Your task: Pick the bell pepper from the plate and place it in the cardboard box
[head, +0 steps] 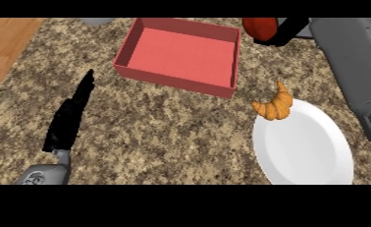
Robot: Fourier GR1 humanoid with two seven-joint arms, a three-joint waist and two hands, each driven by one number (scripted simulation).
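Beyond the far right corner of the red cardboard box (181, 54), the right hand (284, 30) is curled round the red bell pepper (259, 26), its grey forearm stretching past the white plate (304, 147), while the left hand (70, 115) rests straight-fingered left of the box.

The robot shows a black left hand (69, 115) with slim, tapering fingers on a short grey wrist piece bearing a dark marking, and a broad, smooth grey right forearm ending in a black right hand (290, 28).
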